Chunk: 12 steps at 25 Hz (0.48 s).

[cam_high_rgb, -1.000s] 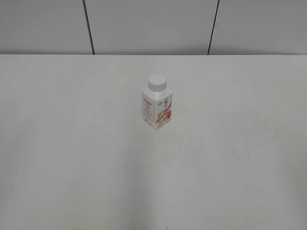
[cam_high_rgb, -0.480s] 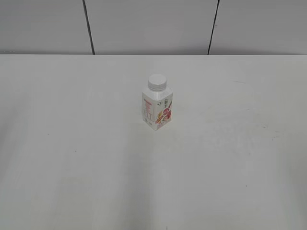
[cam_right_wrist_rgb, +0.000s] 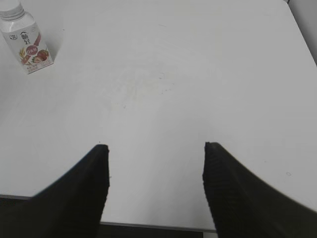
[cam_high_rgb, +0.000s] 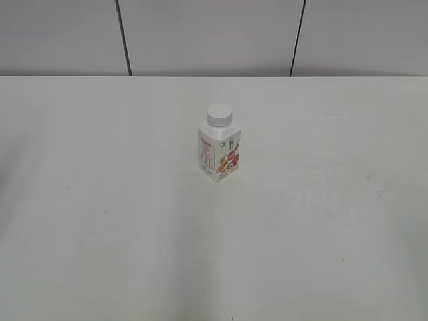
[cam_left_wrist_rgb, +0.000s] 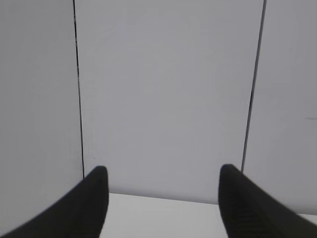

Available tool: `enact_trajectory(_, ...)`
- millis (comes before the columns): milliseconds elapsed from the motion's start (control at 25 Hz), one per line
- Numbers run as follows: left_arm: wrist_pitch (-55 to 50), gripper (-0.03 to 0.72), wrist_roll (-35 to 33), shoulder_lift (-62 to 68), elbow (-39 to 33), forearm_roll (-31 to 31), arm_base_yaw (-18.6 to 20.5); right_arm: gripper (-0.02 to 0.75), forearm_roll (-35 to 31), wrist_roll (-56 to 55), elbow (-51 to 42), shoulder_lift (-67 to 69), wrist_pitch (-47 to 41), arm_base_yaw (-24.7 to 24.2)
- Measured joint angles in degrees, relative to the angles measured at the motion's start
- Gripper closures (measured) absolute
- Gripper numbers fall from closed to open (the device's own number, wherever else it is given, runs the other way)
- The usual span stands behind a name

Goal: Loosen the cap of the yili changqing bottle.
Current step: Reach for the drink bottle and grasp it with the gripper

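As the exterior view shows, the bottle (cam_high_rgb: 219, 155) stands upright mid-tabletop (cam_high_rgb: 100, 221), its cap (cam_high_rgb: 219, 115) on. Left wrist view: left gripper (cam_left_wrist_rgb: 161, 181) jaws open, facing a wall (cam_left_wrist_rgb: 168, 99). Right wrist view: right gripper (cam_right_wrist_rgb: 154, 158) jaws open, bottle far upper-left.

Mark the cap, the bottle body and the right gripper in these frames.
cap (cam_high_rgb: 219, 115), exterior view, on its ribbed side.
yili changqing bottle (cam_high_rgb: 219, 157), exterior view, on the printed label.
right gripper (cam_right_wrist_rgb: 156, 148), right wrist view, midway between its open fingertips.
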State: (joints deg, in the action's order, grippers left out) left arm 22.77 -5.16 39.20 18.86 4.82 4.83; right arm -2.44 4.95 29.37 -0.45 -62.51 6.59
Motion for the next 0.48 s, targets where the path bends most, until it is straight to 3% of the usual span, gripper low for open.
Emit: enact_trajectory(480,18.30,0.252,0.00,21.00,-0.06,-0.56,0.00,0.258,0.00,0.00,0.00,0.00,0.00,0.00)
